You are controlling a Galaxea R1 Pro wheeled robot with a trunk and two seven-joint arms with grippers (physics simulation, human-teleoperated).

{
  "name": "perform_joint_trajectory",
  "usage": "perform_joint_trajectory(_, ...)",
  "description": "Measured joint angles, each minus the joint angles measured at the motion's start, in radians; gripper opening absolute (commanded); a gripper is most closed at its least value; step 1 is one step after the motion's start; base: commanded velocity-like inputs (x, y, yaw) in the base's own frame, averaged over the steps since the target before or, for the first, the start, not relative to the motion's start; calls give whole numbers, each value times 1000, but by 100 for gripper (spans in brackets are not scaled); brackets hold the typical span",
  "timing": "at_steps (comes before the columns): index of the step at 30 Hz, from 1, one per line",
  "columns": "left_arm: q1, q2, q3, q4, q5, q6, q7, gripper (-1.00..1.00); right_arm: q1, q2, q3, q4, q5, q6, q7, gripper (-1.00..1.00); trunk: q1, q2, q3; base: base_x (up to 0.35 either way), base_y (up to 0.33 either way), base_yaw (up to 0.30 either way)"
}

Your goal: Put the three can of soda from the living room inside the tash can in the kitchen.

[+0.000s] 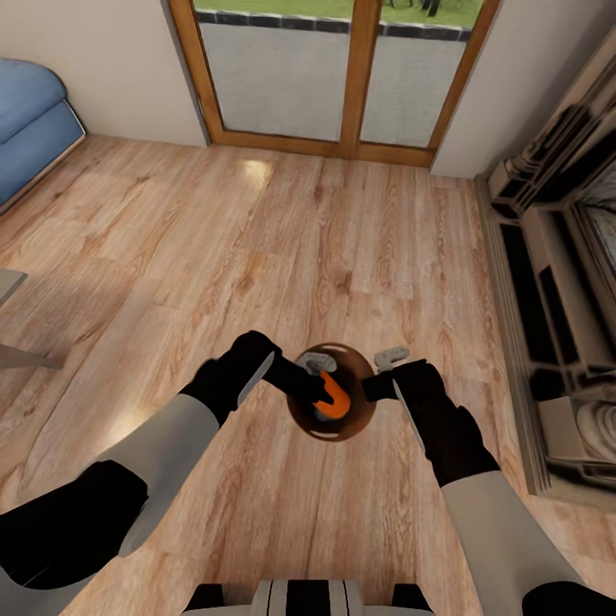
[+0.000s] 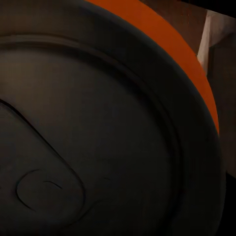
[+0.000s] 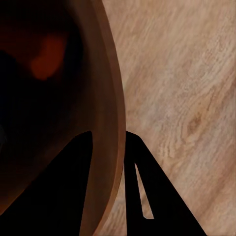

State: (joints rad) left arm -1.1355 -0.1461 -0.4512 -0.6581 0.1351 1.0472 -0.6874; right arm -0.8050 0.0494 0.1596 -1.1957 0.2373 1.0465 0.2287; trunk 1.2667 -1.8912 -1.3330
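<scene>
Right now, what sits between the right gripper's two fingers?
The trash can's wall: in the right wrist view one finger lies inside the rim, the other outside over the wood floor. In the head view the right gripper meets that rim.

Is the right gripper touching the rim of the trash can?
Touching. In the right wrist view the right gripper's two dark fingers straddle the trash can's copper-brown wall, one inside, one outside, pressed against it with no gap visible.

A bin (image 1: 364,417) stands on the floor (image 1: 282,231) straight ahead, between both grippers. A can (image 1: 336,400) sits inside it. Doors (image 1: 342,77) lie beyond, a sofa (image 1: 30,120) far left, a fireplace (image 1: 565,282) along the right.
</scene>
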Motion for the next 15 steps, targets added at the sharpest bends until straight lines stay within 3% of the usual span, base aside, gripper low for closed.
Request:
perform_joint_trajectory(3, 20, -3, -3, -5, -11, 0, 16, 100, 0, 0, 0, 31, -16, 1, 0, -100, 0, 0, 0, 0, 0, 0)
perform_joint_trajectory(15, 24, -4, -3, -6, -5, 0, 20, 100, 0, 0, 0, 28, -12, 1, 0, -100, 0, 0, 0, 0, 0, 0)
